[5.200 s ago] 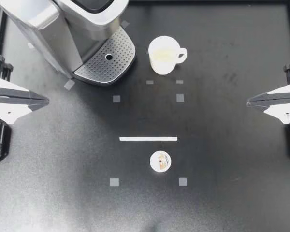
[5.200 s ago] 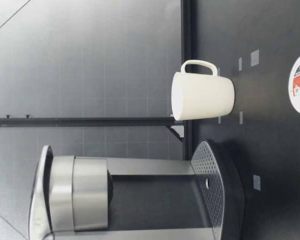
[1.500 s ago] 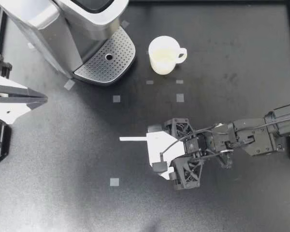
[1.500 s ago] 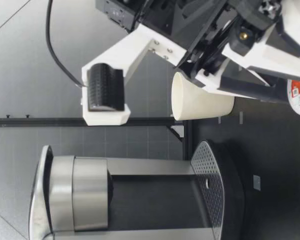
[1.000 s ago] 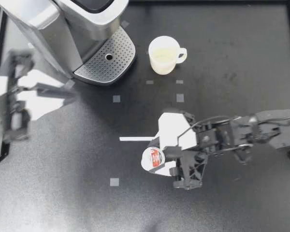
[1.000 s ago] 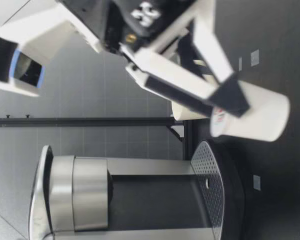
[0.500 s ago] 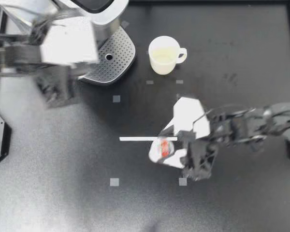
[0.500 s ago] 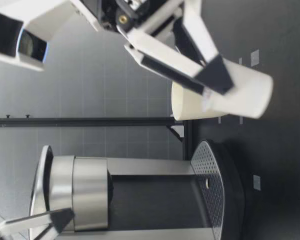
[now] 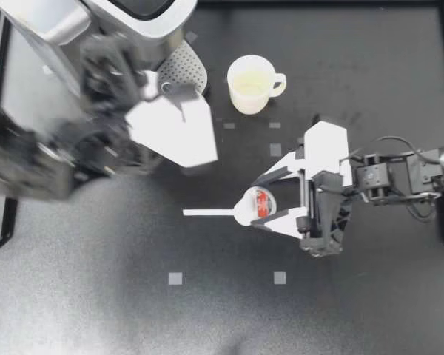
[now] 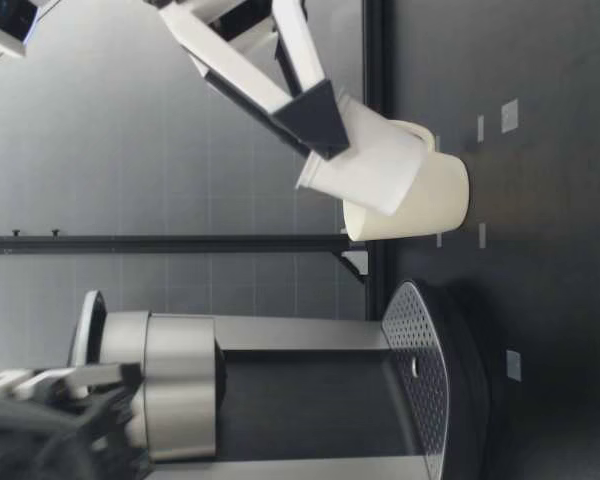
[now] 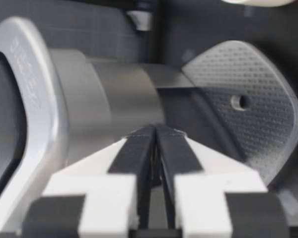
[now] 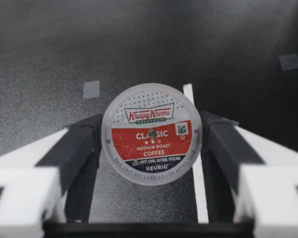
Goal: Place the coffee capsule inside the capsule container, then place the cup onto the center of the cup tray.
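Black tabletop [image 9: 370, 310], coffee machine [image 9: 144, 15] at one corner. My right gripper [image 9: 260, 205] has its fingers clamped on the coffee capsule [image 9: 262, 202], lifted above the white tape line [image 9: 207, 212]. My left gripper [image 9: 185, 137], fingers pressed together and empty, hovers facing the machine. The cup [image 9: 250, 83] stands beside the cup tray [image 9: 186, 70]

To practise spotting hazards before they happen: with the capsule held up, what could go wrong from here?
My right gripper grips the coffee capsule only by its sides, clear of the table, so it could slip in transit. The cup stands close to the route to the coffee machine; a low swing may knock it. My left gripper, shut, is at the machine, so the arms could clash there.
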Robot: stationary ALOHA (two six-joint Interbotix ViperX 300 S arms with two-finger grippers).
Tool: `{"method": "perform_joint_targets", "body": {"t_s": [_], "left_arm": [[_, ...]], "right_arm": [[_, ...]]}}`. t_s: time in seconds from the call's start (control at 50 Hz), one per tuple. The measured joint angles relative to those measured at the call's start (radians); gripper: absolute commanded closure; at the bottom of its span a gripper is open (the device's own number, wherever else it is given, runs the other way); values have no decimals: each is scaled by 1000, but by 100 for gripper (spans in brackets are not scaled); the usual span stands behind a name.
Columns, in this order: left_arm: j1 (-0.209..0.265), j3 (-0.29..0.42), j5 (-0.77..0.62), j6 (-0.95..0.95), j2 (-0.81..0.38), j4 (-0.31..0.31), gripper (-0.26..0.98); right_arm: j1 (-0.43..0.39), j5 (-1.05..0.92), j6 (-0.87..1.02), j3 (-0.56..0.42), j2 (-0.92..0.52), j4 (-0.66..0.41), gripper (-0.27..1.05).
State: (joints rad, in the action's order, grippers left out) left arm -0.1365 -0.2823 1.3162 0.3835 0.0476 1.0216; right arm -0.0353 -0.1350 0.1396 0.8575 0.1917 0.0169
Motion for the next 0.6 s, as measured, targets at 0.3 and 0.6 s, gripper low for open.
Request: {"method": "perform_joint_targets", "body": {"t_s": [0.3,0.6], "left_arm": [[-46,-9,133,66,-153,290,58],[-48,-34,193,101,-169,410,58]], "right_arm": [[0,-6,-2,25,6,-12,20],[2,-23,-2,55,40,-12,20]]}}
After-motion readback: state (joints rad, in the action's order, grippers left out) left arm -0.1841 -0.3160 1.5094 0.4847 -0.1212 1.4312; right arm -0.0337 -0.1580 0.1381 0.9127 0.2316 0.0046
